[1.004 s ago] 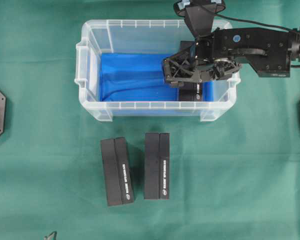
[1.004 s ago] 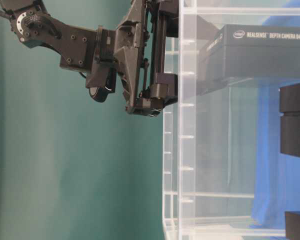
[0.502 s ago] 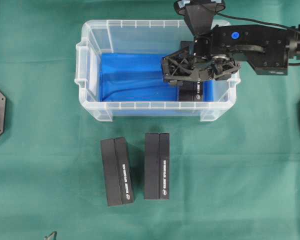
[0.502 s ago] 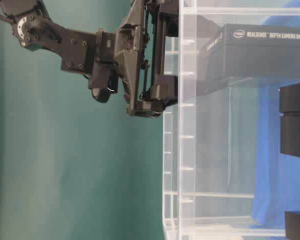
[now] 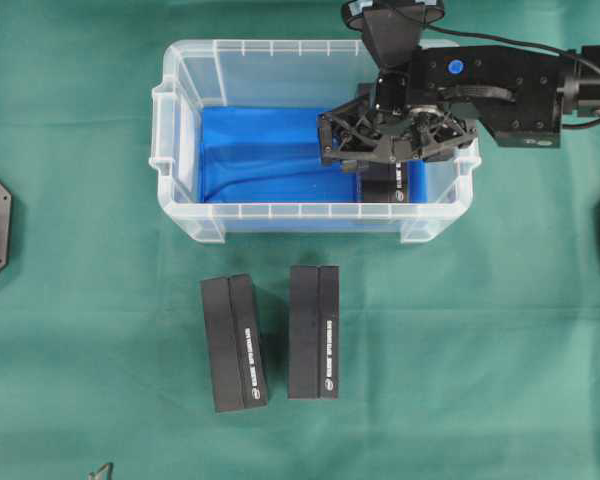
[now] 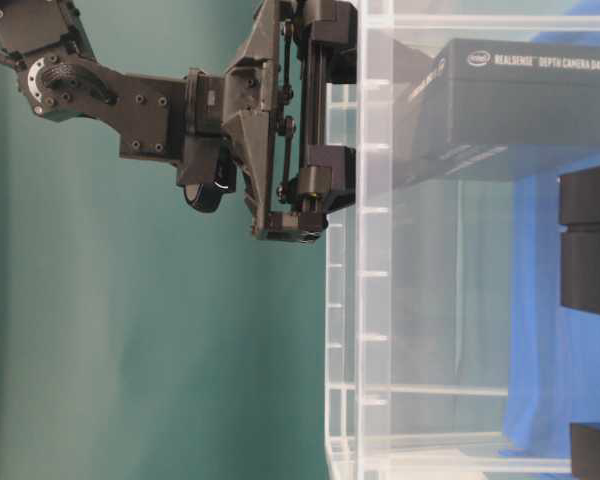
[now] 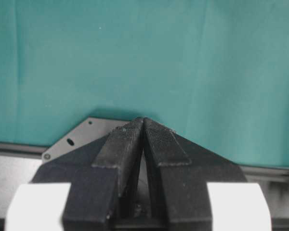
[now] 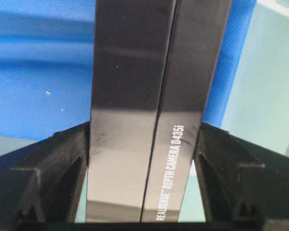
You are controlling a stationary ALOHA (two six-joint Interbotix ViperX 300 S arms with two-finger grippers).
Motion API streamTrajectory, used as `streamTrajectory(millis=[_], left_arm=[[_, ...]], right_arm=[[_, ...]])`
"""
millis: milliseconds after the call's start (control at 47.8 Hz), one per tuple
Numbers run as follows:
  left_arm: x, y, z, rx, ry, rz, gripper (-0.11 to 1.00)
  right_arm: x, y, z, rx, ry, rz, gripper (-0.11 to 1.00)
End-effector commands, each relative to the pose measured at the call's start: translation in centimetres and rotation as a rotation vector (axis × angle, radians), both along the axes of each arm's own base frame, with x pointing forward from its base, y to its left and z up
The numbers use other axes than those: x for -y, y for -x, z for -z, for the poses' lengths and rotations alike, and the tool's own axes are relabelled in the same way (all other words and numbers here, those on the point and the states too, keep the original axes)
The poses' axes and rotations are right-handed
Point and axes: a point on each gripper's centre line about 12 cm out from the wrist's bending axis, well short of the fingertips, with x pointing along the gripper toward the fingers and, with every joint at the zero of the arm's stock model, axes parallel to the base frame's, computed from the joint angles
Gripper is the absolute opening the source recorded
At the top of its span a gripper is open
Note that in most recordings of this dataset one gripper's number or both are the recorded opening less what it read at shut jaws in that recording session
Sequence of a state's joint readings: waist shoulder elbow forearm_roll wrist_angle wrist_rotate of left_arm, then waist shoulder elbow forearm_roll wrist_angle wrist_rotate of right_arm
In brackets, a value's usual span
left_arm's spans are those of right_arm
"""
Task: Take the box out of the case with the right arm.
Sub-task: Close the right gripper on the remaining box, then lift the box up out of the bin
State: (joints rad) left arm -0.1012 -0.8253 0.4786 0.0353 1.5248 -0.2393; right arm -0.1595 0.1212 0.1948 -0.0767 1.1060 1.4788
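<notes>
The case (image 5: 166,150) is a clear tub with a blue cloth (image 5: 260,155) on its bottom. At its right end lies the box (image 5: 387,186), long and black with white "REALSENSE DEPTH CAMERA D435i" lettering, also seen as the box (image 6: 520,110) through the wall. My all-black right gripper (image 5: 382,165) reaches down into the case over it. In the right wrist view the box (image 8: 149,72) fills the gap of the right gripper (image 8: 143,129), and both fingers press its long sides. My left gripper (image 7: 143,121) is shut on nothing above green cloth.
Two more black boxes (image 5: 235,343) (image 5: 313,332) lie side by side on the green table cloth in front of the case. The case's walls and rim (image 6: 365,240) surround the gripper closely on the right and near sides.
The right gripper's jaws have closed in on the box's sides. The arm has hardly moved, and the box's end sits a little higher in the table-level view.
</notes>
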Motion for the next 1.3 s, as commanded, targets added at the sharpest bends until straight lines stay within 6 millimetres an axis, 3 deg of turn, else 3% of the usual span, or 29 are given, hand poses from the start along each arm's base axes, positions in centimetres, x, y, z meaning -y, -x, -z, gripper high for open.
streamTrajectory(millis=[0,314,460,1004,1276], left_arm=[[0.0,-0.2,-0.3,0.009,-0.003,-0.001,0.0],[0.0,-0.2,-0.2,0.008,-0.003,-0.001,0.0],[0.0,-0.1,-0.2,0.009,-0.003,-0.001,0.0],[-0.1,-0.1,-0.2,0.009,-0.003,0.0,0.0],[0.0,-0.1,-0.3,0.011,-0.002,-0.001,0.0]], right_arm=[[-0.2,-0.4,-1.5,0.041,0.004,-0.005,0.66],[-0.2,-0.4,-1.4,0.04,0.004,-0.005,0.66],[-0.3,-0.3,-2.3,0.047,-0.002,-0.005,0.66],[0.4,1.1,-11.8,0.065,0.055,0.015,0.66],[0.6,1.5,-15.6,0.062,0.086,-0.001,0.66]])
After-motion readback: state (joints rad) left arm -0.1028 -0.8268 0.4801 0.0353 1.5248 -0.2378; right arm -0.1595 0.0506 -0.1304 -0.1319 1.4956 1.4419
